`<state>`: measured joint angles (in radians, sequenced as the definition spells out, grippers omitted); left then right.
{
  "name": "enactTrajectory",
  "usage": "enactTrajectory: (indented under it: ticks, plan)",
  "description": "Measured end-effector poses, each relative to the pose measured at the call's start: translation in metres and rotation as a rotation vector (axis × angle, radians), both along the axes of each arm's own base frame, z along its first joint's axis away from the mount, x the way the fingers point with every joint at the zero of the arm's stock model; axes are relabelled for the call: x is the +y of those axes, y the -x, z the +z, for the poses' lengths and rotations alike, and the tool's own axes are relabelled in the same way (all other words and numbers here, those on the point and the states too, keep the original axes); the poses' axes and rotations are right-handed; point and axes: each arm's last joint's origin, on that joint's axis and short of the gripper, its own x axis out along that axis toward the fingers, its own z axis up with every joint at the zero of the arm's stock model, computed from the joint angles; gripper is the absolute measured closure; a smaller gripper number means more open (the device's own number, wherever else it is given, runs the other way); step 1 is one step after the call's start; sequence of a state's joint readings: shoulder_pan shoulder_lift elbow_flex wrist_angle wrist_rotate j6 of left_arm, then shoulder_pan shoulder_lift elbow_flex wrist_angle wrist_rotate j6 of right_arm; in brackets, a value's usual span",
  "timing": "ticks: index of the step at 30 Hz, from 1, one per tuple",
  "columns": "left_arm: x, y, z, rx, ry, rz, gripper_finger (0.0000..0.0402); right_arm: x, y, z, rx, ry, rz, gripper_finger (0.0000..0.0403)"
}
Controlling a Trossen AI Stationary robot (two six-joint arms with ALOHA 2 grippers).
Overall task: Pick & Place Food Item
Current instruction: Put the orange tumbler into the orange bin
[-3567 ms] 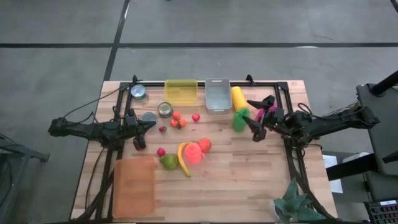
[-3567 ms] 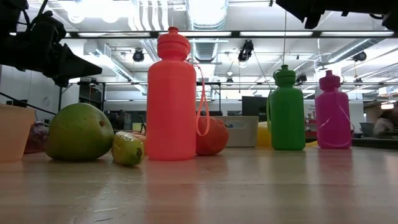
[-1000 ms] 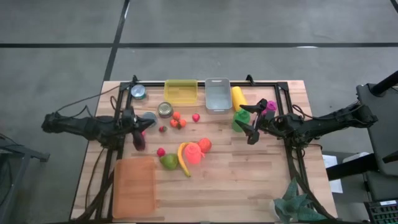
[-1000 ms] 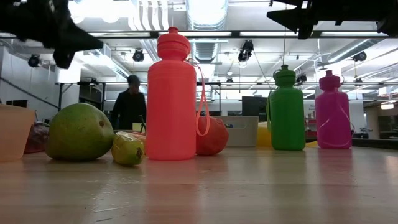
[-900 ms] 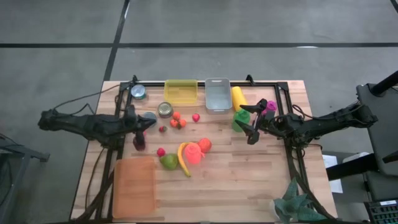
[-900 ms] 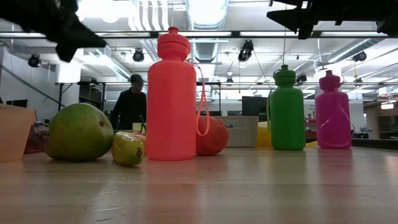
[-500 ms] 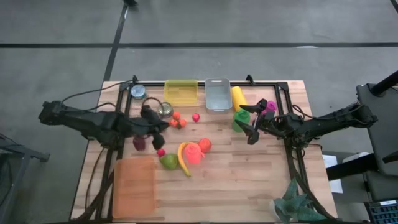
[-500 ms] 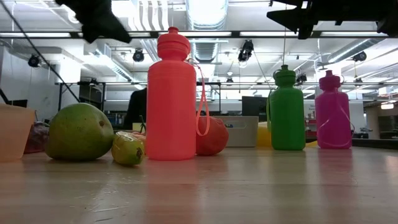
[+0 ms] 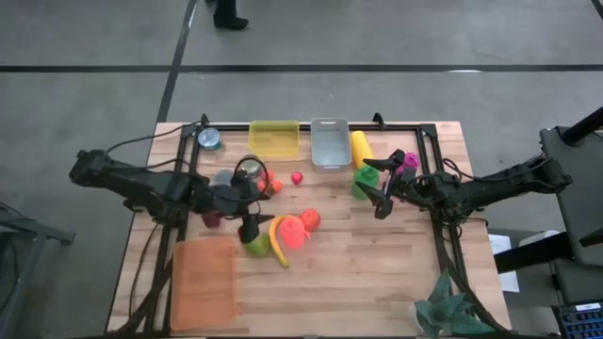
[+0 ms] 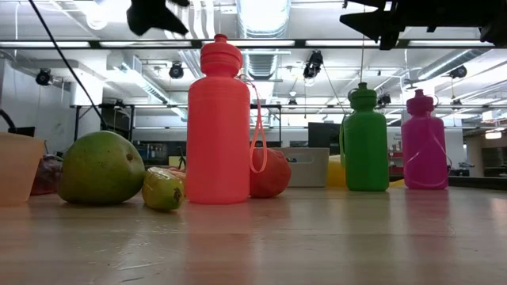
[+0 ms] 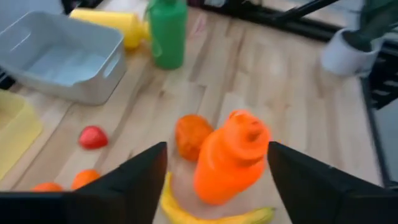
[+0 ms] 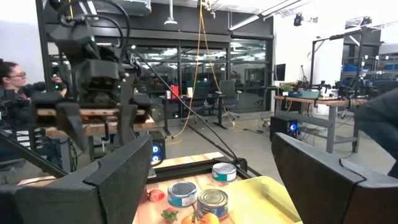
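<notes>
I am the robot at a light wooden slatted table, seen from above. My left gripper hangs over the middle-left of the table, just above a round green fruit and beside a curved yellow banana. Its two dark fingers are spread apart and hold nothing; between them my left wrist camera looks down on an upright coral-orange plastic bottle, with the banana at its foot and a round orange-red fruit touching its far side. A small red strawberry-like piece lies apart, nearer a grey plastic tub. A yellow plastic tub sits beside the grey one at the table's far edge, and an orange plastic tub stands at the near-left corner. My right gripper waits over the right side, next to an upright green plastic bottle and a magenta plastic bottle; its fingers are also spread wide and empty.
</notes>
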<state>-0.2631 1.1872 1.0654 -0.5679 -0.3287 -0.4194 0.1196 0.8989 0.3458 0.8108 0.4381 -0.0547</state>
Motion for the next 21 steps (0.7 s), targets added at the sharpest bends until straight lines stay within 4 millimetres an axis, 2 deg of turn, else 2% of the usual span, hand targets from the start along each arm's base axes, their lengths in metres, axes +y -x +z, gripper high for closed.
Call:
enactTrajectory:
  ticks: [3,8,21]
  plan:
    - [-0.010,-0.002,0.007,-0.020,-0.016,-0.053,0.0087,0.000,0.000,0.000,0.000,-0.001,0.001,0.0075]
    - [-0.030,-0.014,0.002,0.003,-0.103,-0.069,0.0074,0.000,0.000,0.000,0.000,-0.001,0.000,0.0075]
    - [-0.043,-0.049,-0.016,0.074,-0.145,-0.055,0.0073,0.000,0.000,0.000,0.002,-0.001,0.001,0.0075]
